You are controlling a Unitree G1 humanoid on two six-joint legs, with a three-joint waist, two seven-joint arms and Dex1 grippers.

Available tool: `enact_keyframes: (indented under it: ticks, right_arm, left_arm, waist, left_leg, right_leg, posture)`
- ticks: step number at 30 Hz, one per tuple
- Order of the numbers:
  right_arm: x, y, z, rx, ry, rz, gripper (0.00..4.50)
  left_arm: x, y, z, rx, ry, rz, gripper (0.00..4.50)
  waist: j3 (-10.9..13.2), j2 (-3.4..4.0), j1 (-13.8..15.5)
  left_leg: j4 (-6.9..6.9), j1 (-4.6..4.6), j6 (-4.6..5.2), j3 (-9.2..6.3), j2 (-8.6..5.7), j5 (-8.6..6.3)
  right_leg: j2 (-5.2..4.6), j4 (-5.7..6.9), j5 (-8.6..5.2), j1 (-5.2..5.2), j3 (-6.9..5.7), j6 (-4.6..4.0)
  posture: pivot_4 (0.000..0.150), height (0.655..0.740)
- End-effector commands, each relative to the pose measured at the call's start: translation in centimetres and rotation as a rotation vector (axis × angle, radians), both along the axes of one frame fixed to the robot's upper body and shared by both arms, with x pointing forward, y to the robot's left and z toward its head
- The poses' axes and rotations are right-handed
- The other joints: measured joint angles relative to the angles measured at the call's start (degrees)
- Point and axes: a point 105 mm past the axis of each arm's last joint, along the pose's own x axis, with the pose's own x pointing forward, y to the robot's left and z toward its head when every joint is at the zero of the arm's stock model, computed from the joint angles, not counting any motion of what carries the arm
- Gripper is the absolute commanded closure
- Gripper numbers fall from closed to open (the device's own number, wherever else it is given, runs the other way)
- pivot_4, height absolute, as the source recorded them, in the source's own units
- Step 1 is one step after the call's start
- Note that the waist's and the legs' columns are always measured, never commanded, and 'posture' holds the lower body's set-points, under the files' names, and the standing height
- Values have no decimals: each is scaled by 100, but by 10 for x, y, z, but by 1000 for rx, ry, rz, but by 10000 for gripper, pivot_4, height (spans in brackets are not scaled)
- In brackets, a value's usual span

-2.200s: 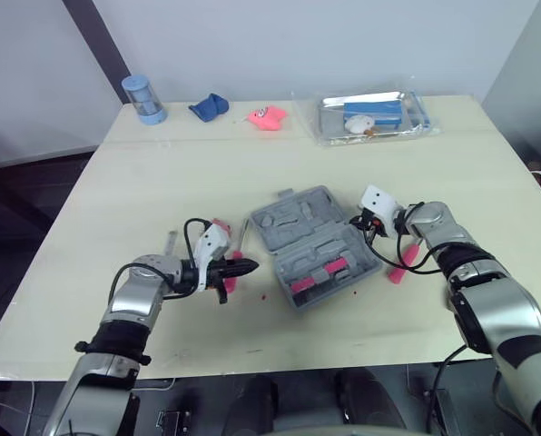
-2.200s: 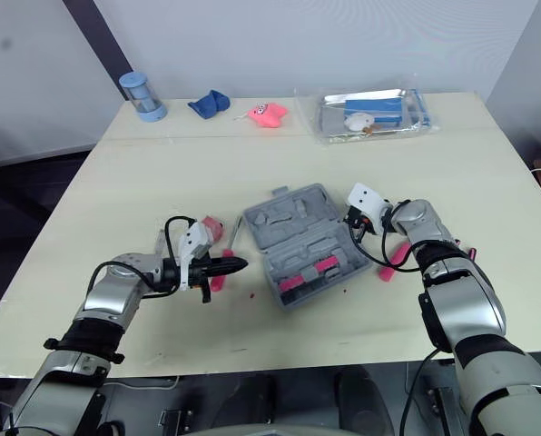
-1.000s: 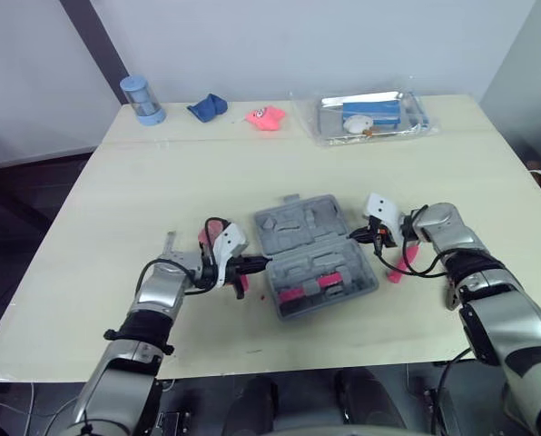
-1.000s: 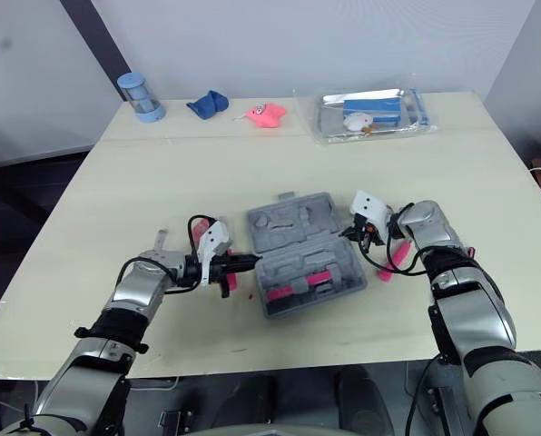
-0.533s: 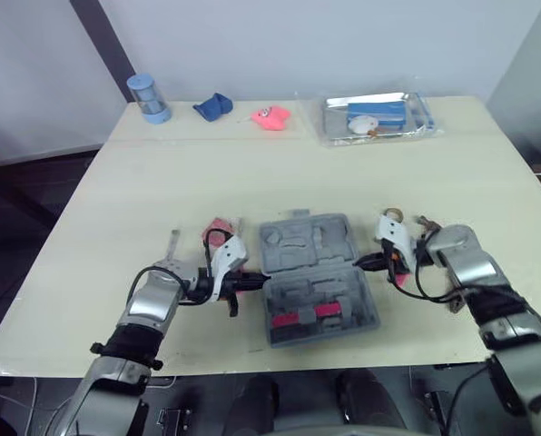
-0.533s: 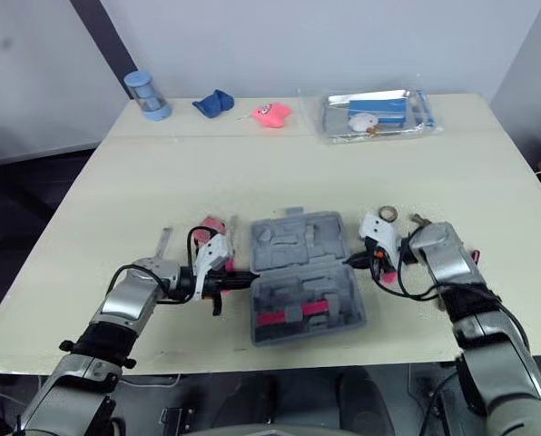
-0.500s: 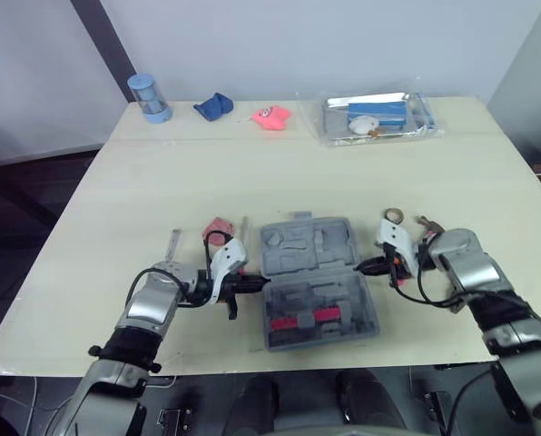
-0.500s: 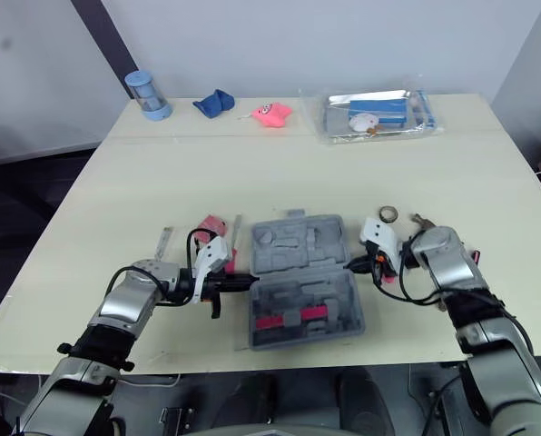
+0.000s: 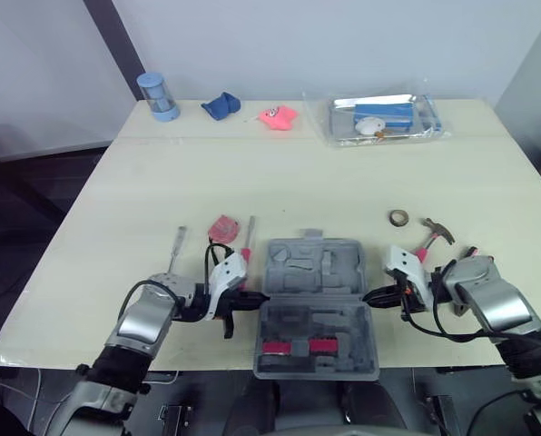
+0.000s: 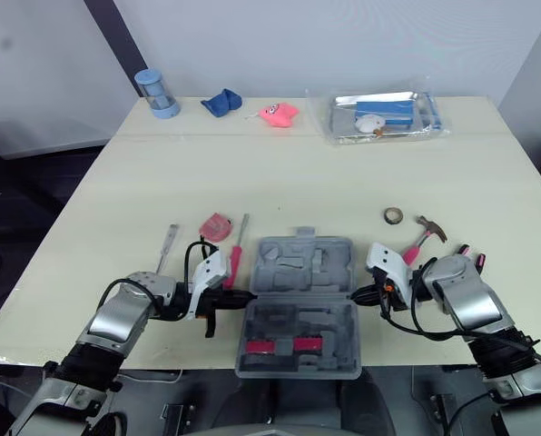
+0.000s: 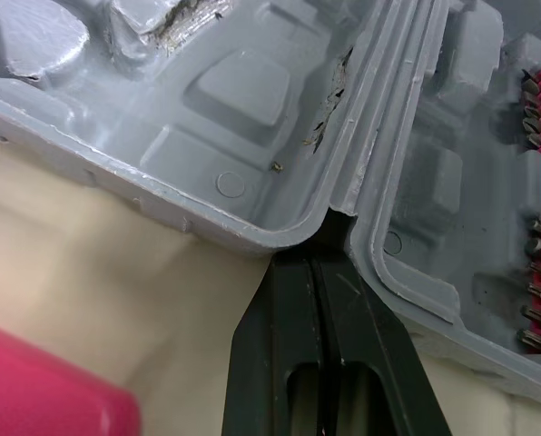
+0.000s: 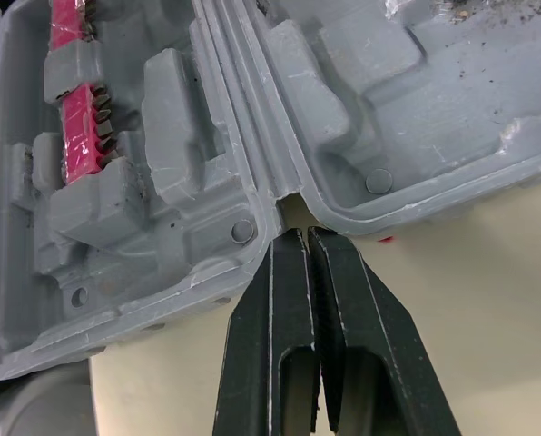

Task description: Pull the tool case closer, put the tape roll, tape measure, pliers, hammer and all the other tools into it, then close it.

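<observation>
Case (image 9: 314, 272) is now dragged in and squared up at my edge of the table (image 9: 298, 173), left gripper (image 9: 255, 298) and right gripper (image 9: 372, 296) both pinched closed, poking its hinge ends, so pull's done; hammer (image 9: 431, 234) and tape roll (image 9: 398, 218) still lie outside.

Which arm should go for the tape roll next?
Right. The tape roll lies beside the hammer, right of the tool case, nearer the right fingers; the left fingers are across it.

Grey tool case (image 9: 314, 269) lies open; tape roll (image 9: 398, 217), hammer (image 9: 431, 234) to its right
</observation>
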Motion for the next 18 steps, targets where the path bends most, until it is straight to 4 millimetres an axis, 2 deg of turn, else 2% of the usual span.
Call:
enact_keyframes:
  ticks: [1, 18]
  right_arm:
    - [-9, 12, 9, 44, -14, 48, 43871]
    - [-24, 7, -4, 31, 34, 2, 43871]
  left_arm:
    - [-9, -11, 6, -36, 1, -69, 45000]
    - [-26, -14, 3, -32, 55, -136, 45000]
  waist:
    - [0, 0, 3]
    - [1, -1, 39]
  left_leg:
    - [0, 0, 0, 0, 0, 0]
    - [0, -1, 1, 0, 0, 0]
  right_leg:
    - [0, 0, 0, 0, 0, 0]
    - [0, -2, 0, 0, -2, 0]
  posture:
    - [1500, 7400]
    - [1500, 7400]
